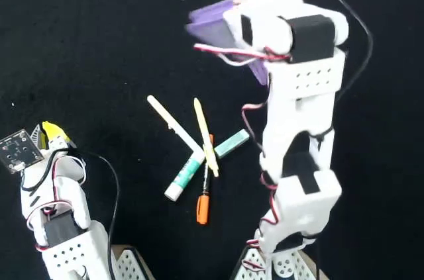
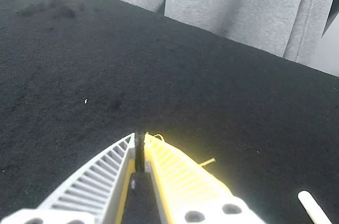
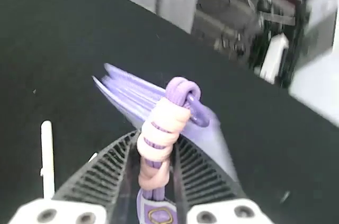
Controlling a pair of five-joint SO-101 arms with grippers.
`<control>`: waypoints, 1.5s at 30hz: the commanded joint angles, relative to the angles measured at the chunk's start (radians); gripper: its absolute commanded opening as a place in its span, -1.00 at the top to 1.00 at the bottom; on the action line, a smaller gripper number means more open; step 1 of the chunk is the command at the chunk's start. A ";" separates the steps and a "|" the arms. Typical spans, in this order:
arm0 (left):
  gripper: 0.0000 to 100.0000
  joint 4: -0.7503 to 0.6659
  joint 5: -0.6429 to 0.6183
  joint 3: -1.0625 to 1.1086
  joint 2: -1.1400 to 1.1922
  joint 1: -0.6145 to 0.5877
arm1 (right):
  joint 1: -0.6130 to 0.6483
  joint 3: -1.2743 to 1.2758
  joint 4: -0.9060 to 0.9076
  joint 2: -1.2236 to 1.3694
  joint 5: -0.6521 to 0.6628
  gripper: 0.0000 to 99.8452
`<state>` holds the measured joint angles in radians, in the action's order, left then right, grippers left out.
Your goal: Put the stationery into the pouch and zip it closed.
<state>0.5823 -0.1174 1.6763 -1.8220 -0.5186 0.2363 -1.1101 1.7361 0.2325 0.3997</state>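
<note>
Found fingers [image 3: 108,158] of right gripper [image 3: 154,142] pinched on the plaited pink-and-purple cord [image 3: 159,128] of the purple pouch [image 3: 130,91], with nothing else in the grasp. Noted pouch carried just beyond the fingertips, apparently lifted off the black table [image 1: 99,48], over its far side and well apart from the stationery. Judged pouch light, soft and floppy, liable to swing and fold when held by the cord. Judged a hold on the fabric edge beside the zip better for keeping the mouth open, and the zip pull a hold for closing only. Could not tell whether zip was open. Recorded right arm raised high and stretched forward over mid-table.

Found left gripper [image 2: 140,142] closed tip to tip on nothing, low over the table's near left, arm folded back.

Logged loose at mid-table, partly crossed: cream stick [image 1: 173,124], yellow pencil [image 1: 205,136], teal-and-white marker [image 1: 185,175], orange pen [image 1: 204,197], teal eraser [image 1: 232,143]. Judged all light, stiff and slim, the round ones prone to roll and best pinched mid-shaft.
</note>
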 commanded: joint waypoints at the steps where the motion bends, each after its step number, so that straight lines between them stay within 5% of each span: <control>1: 0.91 0.002 0.005 0.024 -0.002 -0.001 | 0.069 0.101 0.029 -0.117 0.057 0.98; 21: 0.91 -0.002 -0.002 0.024 -0.002 -0.001 | 0.537 0.638 -0.018 -0.334 0.055 0.98; 31: 0.91 -0.002 -0.003 0.024 -0.002 0.001 | 0.537 0.816 -0.342 -0.341 0.063 0.98; 38: 0.91 -0.002 -0.005 0.021 -0.003 0.004 | 0.493 0.825 -0.353 -0.343 0.063 0.98; 45: 0.91 -0.003 0.005 0.019 -0.003 0.183 | 0.344 0.785 -0.351 -0.387 0.063 0.98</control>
<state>0.5823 -0.1189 1.6763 -1.8220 -0.4066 0.6506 -0.2770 1.4047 -0.0806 0.4565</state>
